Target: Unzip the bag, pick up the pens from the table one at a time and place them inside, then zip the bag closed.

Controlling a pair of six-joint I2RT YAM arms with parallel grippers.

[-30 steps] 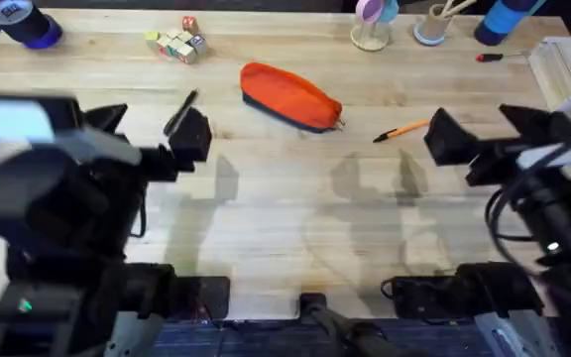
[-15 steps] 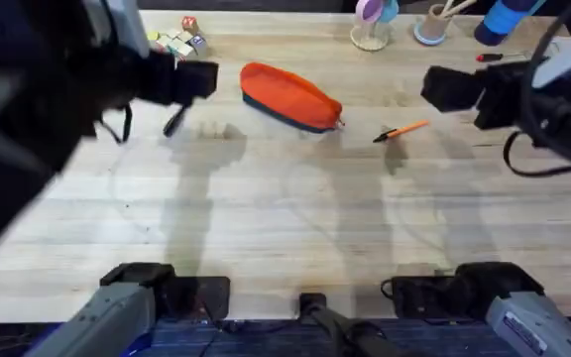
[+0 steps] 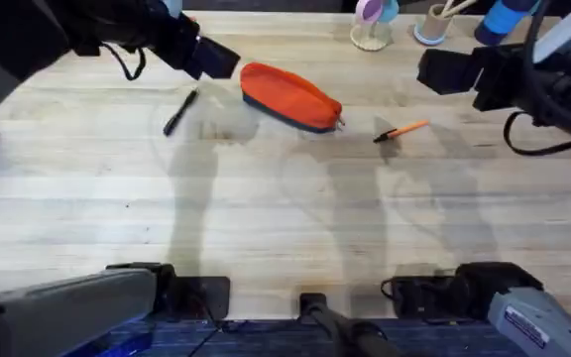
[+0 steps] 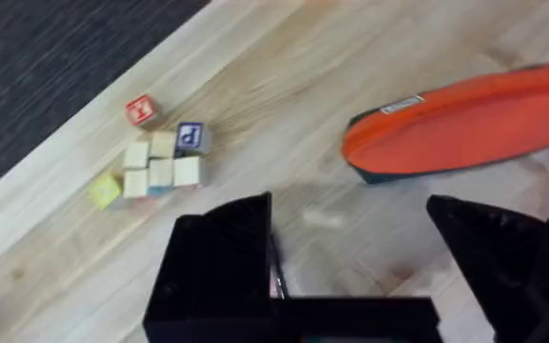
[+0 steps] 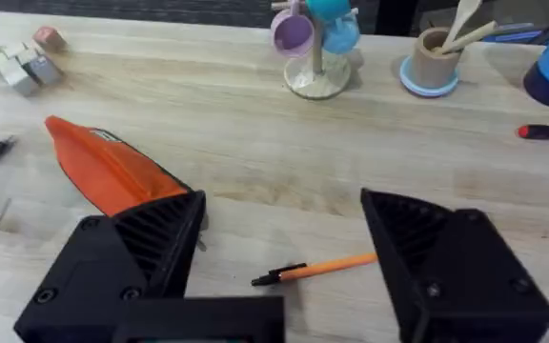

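The orange bag (image 3: pixel 290 96) lies zipped at the far middle of the table (image 3: pixel 285 218). Left of it rests the black pen (image 3: pixel 179 112), and to its right the orange pen (image 3: pixel 401 131). My left gripper (image 3: pixel 211 58) hovers just off the bag's left end, open and empty. In the left wrist view its fingers (image 4: pixel 222 257) stand apart, with the bag (image 4: pixel 465 129) ahead. My right gripper (image 3: pixel 439 71) hangs open above the table beyond the orange pen. The right wrist view shows the orange pen (image 5: pixel 317 270) between its spread fingers (image 5: pixel 437 257) and the bag (image 5: pixel 112 171) off to one side.
Coloured letter blocks (image 4: pixel 155 162) sit at the far left edge. Along the far right stand a mug tree (image 3: pixel 370 25), a cup of utensils (image 5: pixel 441 57), a blue container (image 3: pixel 504 18) and a red-handled screwdriver (image 5: pixel 546 132).
Both arms have risen and reached toward the table's far side. The left gripper swung right to the bag's left end; the right one moved out past the orange pen.
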